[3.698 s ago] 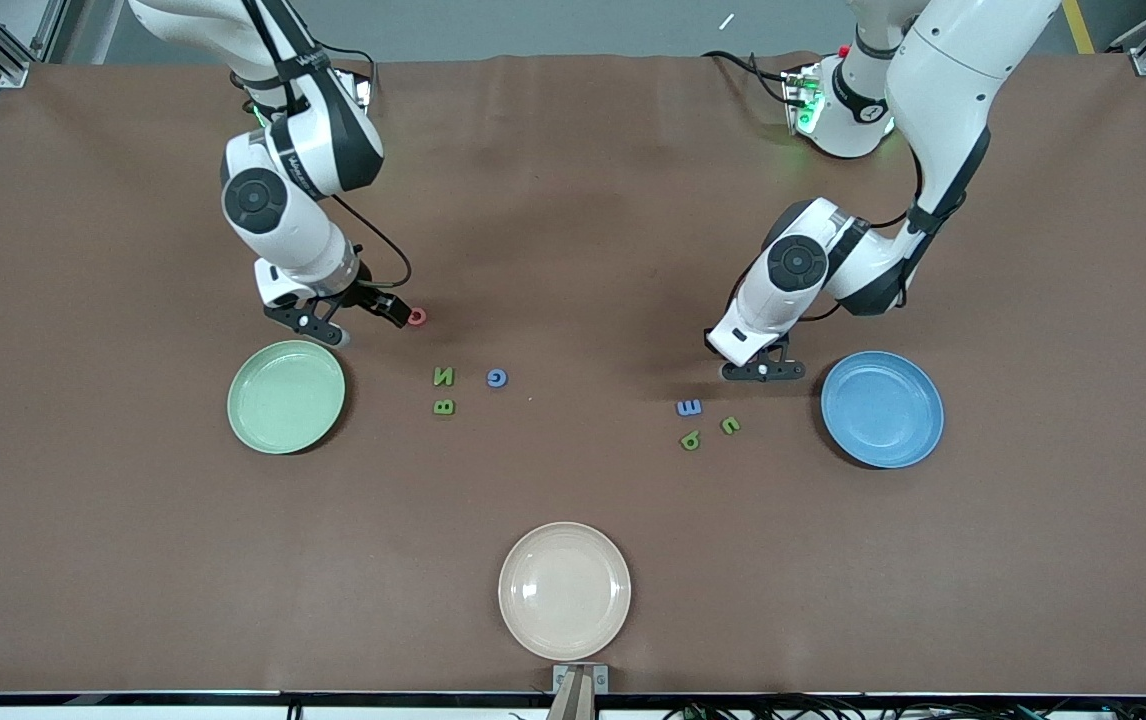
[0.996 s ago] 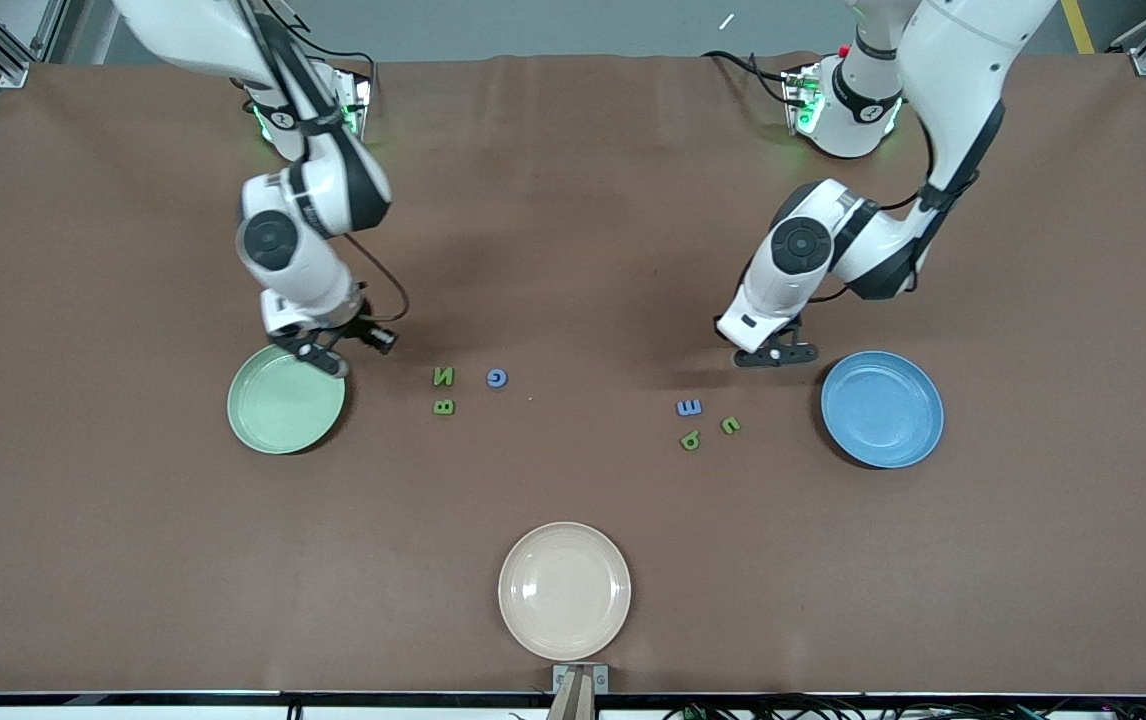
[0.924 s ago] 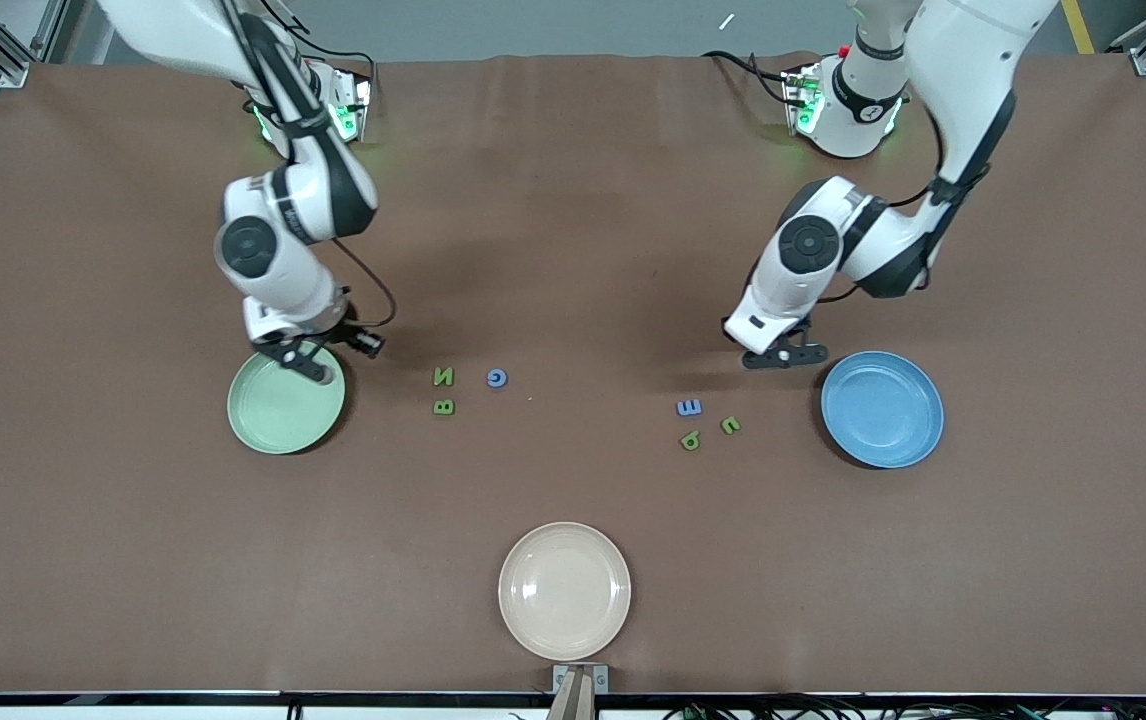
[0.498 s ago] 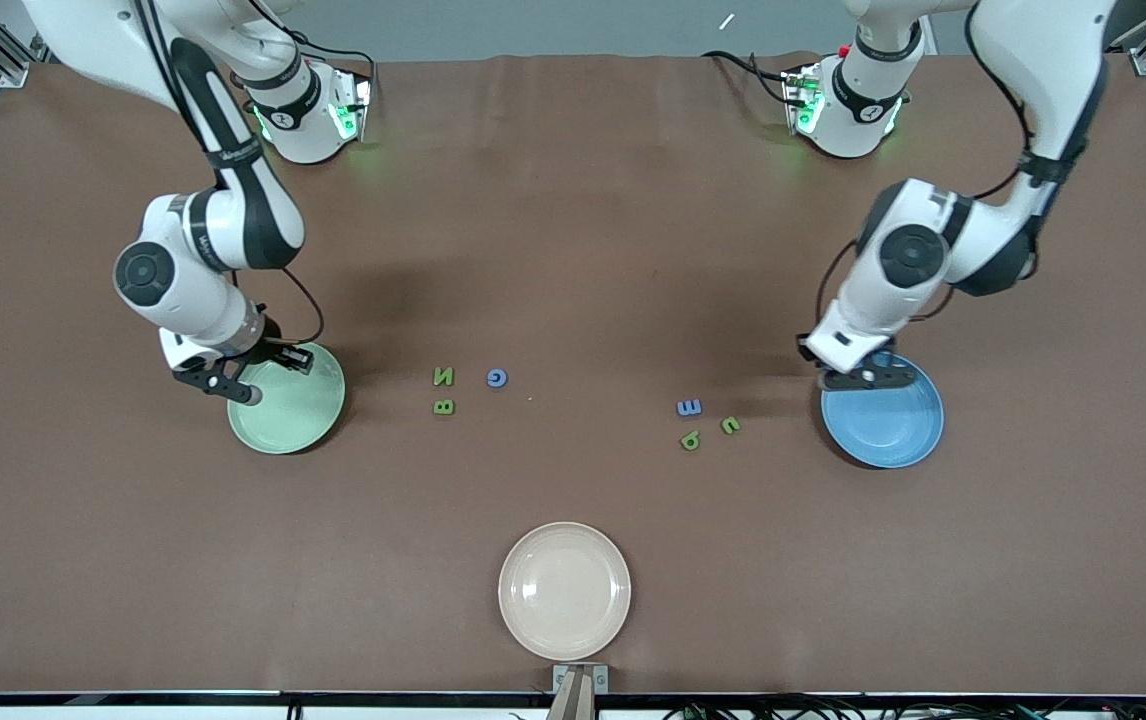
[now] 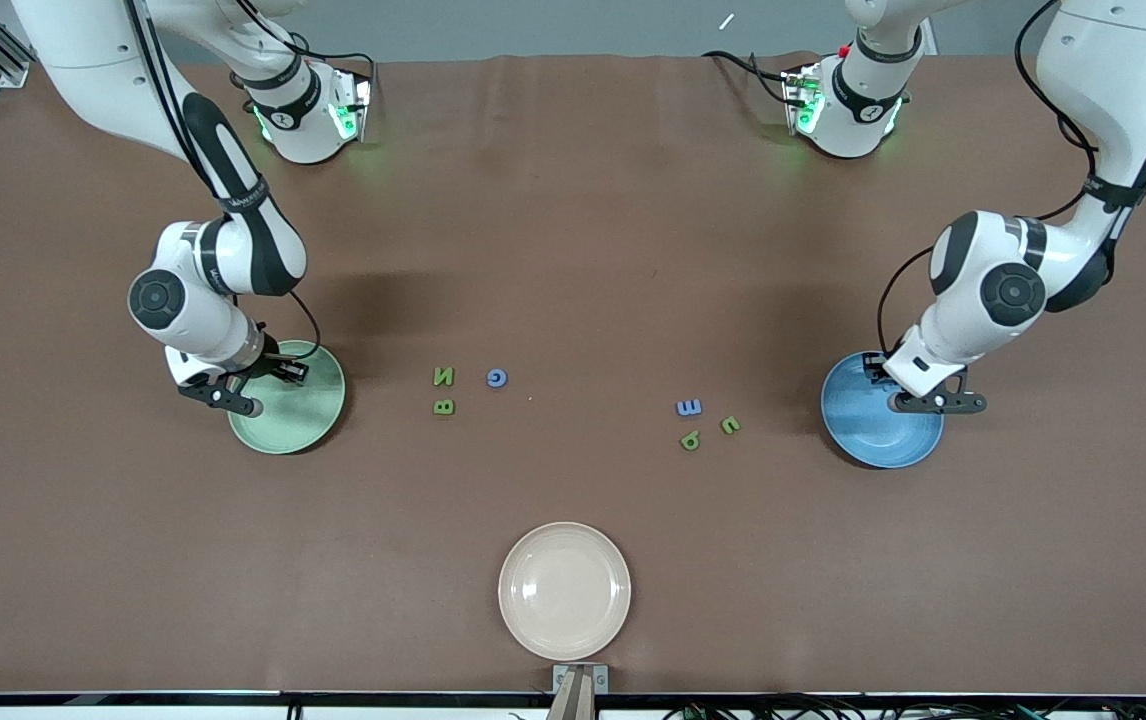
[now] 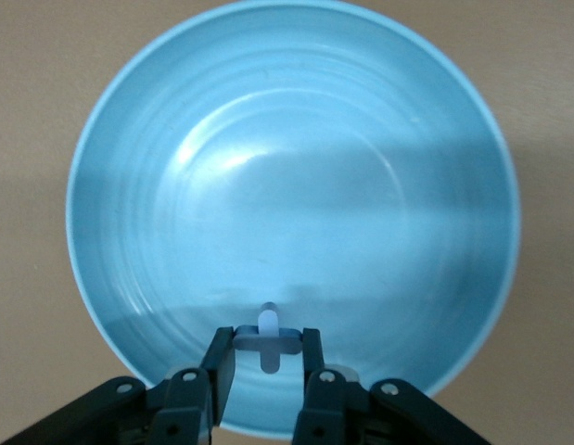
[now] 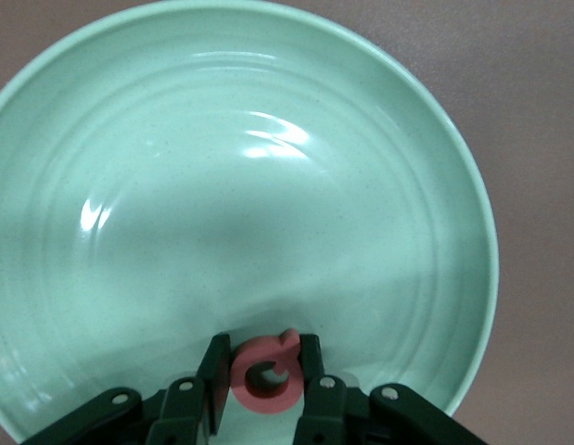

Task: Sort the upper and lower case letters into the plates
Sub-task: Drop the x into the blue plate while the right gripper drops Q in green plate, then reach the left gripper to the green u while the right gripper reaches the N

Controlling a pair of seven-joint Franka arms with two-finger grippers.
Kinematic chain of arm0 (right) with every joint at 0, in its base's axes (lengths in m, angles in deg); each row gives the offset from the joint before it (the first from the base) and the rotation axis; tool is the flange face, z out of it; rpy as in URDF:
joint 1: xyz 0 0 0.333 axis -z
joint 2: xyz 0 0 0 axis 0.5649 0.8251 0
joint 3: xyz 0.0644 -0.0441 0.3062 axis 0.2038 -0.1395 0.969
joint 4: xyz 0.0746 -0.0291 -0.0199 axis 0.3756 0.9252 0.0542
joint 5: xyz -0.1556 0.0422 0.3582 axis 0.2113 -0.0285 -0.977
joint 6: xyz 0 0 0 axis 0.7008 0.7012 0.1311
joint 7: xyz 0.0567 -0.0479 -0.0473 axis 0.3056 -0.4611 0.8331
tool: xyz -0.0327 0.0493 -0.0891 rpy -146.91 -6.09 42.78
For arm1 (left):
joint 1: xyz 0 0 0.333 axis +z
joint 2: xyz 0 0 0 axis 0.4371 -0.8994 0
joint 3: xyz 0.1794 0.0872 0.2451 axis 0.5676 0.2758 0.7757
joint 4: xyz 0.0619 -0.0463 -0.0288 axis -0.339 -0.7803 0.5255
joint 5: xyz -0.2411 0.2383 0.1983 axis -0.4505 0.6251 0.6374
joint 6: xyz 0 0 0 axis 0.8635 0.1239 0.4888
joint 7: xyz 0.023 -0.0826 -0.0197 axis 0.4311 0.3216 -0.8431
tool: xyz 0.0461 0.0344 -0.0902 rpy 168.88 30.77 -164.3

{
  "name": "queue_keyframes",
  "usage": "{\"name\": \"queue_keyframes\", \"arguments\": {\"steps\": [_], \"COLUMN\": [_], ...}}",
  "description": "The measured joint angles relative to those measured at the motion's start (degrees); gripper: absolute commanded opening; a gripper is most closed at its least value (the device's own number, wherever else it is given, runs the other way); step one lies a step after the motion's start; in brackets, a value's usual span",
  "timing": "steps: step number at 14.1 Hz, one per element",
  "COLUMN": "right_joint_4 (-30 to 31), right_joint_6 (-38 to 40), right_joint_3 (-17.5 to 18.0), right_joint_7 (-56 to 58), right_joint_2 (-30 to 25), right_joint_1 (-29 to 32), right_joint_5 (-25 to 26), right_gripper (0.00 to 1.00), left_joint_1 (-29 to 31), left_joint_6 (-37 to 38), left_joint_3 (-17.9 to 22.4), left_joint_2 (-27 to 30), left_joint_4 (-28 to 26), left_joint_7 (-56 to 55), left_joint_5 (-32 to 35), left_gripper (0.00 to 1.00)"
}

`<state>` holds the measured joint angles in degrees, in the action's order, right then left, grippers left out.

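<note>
The right gripper pinches a red letter over the green plate. The left gripper pinches a pale blue letter over the blue plate.

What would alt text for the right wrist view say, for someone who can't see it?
A black two-finger right claw grips a small flat red toy letter just above a round, shallow, pale green plate. The plate fills nearly the whole picture and holds nothing, with brown table covering showing at the corners.
</note>
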<state>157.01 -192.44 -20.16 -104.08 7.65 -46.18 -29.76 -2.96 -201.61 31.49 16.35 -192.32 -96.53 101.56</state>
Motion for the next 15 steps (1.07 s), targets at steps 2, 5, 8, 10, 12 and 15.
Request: {"name": "queue_keyframes", "arguments": {"steps": [2,5,8,10,12,15], "right_joint_4": [-0.04,-0.10,-0.37,-1.61,-6.03,-15.83], "right_joint_6": [0.13,0.55,1.28,3.07,11.59,26.15], "right_joint_3": [0.08,0.17,0.18,0.21,0.28,0.73], "right_joint_7": [0.00,0.00,0.02,0.07,0.04,-0.06], "right_joint_2": [-0.08,-0.08,-0.08,-0.22,-0.98,-2.49], "right_joint_1": [0.00,0.00,0.00,0.00,-0.01,-0.11], "right_joint_5": [0.00,0.00,0.00,0.00,0.00,-0.03], "right_gripper": [0.04,0.30,1.00,1.00,1.00,1.00], "left_joint_1": [1.43,3.32,3.81,3.81,3.81,3.87], "left_joint_6": [-0.26,-0.39,-0.62,-0.67,-0.79,-0.80], "left_joint_3": [0.07,0.10,0.10,0.04,-0.25,-2.57], "left_joint_2": [-1.54,-3.19,-3.86,-3.92,-3.90,-3.43], "left_joint_4": [0.85,1.61,1.79,1.83,2.10,3.15], "left_joint_7": [0.21,0.29,0.32,0.32,0.32,0.20], "left_joint_5": [2.89,5.38,6.12,6.30,6.34,6.34], "left_gripper": [0.22,0.23,0.48,0.94,1.00,1.00]}}
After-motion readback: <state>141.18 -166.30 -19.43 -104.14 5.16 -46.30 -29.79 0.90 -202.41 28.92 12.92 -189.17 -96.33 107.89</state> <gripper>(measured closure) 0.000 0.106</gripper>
